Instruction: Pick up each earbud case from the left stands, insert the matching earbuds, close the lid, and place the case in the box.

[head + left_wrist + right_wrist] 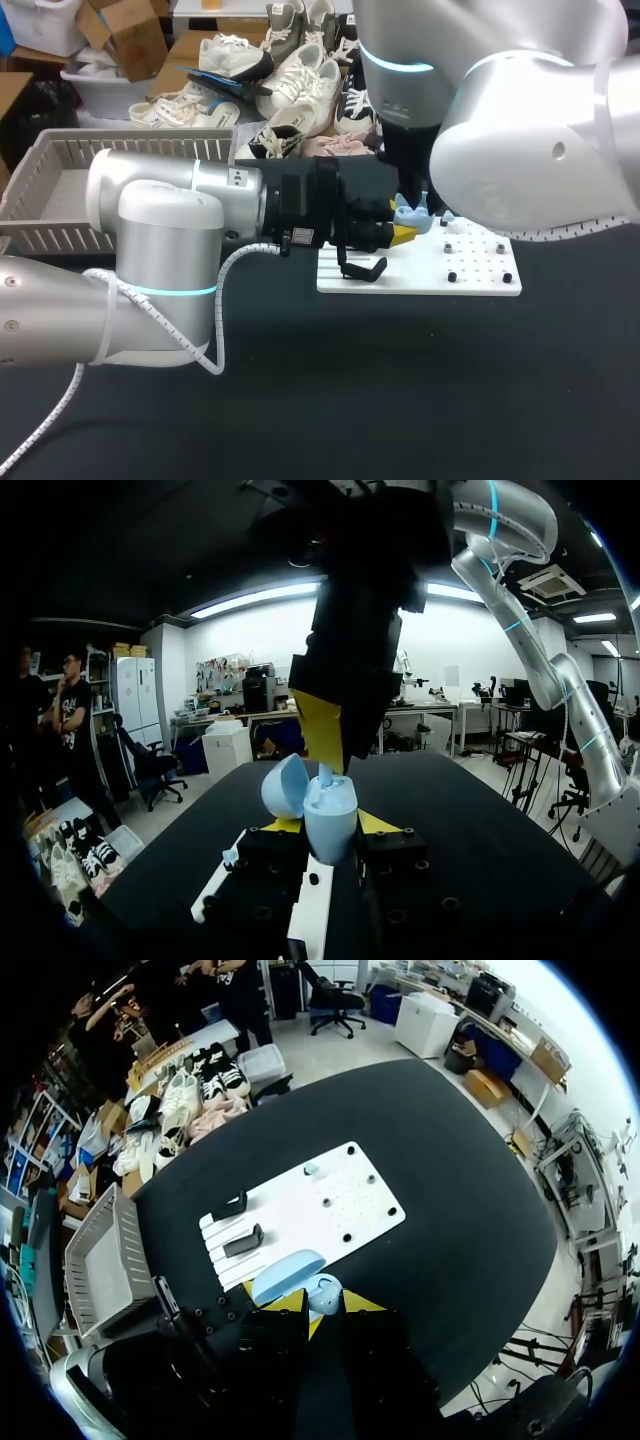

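In the head view the right arm (540,150) covers the far right part of the desk (400,400) and the far edge of the white board (420,275). Only a sliver of the light blue earbud case (410,212) shows between the two arms. The left arm (170,220) hides the right end of the box (140,150). From the left wrist, the case clamped in the left end effector (330,825) masks most of both yellow tips. The right end effector (323,1302) grips something light blue at the case. A tiny pale blue piece (311,1169) on the board is too small to identify.
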{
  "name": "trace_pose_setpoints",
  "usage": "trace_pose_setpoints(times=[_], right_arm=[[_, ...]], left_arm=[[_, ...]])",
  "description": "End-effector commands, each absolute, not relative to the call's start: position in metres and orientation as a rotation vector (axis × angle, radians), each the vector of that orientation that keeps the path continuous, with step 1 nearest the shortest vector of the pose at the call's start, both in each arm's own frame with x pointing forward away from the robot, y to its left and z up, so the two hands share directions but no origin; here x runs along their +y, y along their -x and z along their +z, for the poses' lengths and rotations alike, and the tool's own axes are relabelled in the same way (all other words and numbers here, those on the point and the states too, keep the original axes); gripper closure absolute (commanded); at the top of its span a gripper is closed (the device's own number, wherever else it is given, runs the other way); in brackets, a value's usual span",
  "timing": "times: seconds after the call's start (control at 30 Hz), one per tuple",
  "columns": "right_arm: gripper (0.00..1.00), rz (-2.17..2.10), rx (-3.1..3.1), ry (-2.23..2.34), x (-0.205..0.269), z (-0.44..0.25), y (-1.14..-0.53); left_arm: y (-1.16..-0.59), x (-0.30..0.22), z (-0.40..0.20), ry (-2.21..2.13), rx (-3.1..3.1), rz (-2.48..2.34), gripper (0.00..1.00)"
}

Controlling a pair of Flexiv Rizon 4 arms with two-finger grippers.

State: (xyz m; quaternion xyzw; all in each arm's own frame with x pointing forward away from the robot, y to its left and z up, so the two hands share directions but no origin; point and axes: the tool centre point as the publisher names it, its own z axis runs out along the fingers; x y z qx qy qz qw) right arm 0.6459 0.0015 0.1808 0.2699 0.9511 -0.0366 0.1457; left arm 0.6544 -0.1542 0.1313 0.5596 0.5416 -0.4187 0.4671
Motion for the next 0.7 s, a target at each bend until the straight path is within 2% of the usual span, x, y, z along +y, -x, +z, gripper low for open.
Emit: trace_pose_setpoints(times=[0.03, 0.7], right_arm=[[1.0, -0.107, 2.739, -0.778, 0.0024, 0.1784, -0.6464], [1.0, -0.099, 2.757, -0.776, 0.0022, 0.1748, -0.6485]], left_arm=[[-0.6533, -0.1554, 0.1306, -1.367, 1.33, -1.021, 1.0], [-0.6533, -0.1554, 0.1306, -1.367, 1.33, -1.021, 1.0]])
